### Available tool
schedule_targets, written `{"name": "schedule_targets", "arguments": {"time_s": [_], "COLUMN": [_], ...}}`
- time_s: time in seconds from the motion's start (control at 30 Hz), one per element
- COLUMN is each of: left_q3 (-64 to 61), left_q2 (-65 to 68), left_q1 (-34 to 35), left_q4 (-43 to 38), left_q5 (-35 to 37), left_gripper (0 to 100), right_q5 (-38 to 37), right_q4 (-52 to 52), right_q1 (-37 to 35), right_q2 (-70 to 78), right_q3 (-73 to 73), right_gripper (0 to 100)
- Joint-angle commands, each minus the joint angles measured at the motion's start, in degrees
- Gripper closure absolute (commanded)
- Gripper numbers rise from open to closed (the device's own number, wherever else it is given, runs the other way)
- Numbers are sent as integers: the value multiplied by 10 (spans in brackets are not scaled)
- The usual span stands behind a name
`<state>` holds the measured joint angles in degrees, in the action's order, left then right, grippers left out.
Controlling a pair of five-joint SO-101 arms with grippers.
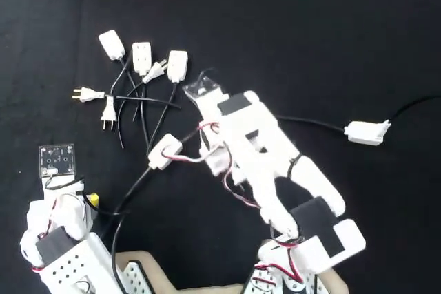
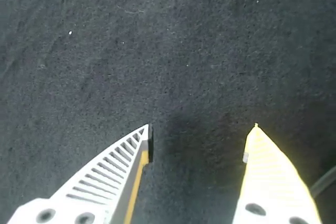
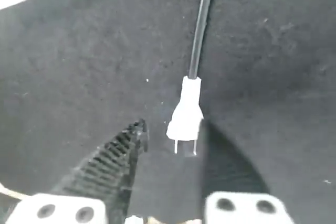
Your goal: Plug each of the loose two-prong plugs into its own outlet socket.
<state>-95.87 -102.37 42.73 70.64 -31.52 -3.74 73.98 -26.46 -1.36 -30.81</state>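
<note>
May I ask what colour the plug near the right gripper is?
The plug is white, clearest in the right wrist view.

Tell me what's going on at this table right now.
The right gripper is out over the middle of the black table, fingers partly open and closing, with a loose white two-prong plug lying just in front of them, not gripped. The left gripper sits open over bare cloth. Other plugs lie loose beside the white sockets farther back.
</note>
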Motion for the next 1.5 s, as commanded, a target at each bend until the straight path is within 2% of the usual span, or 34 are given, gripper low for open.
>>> {"name": "schedule_targets", "arguments": {"time_s": [0.0, 0.13, 0.43, 0.67, 0.9, 1.03, 1.33, 1.47], "left_q3": [8, 8, 7, 4, 4, 4, 4, 4], "left_q2": [-1, -1, -1, -1, -1, -1, -1, -1], "left_q1": [-7, -7, -7, -16, -15, -15, -17, -17], "left_q4": [12, 12, 1, -4, -4, -4, -4, -4], "left_q5": [2, 1, 1, 4, 4, 3, 2, 2], "left_gripper": [712, 712, 712, 712, 712, 712, 712, 712], "right_q5": [-19, -23, -23, -20, -38, -43, -46, -68], "right_q4": [-27, -43, -119, -156, -169, -167, -166, -149], "right_q1": [25, 55, 56, 56, 64, 95, 94, 96], "right_q2": [-27, -44, -138, -102, -70, -98, -106, -105], "right_q3": [-37, -73, -148, -157, -133, -135, -150, -150], "right_gripper": [942, 942, 939, 937, 804, 823, 917, 924]}}
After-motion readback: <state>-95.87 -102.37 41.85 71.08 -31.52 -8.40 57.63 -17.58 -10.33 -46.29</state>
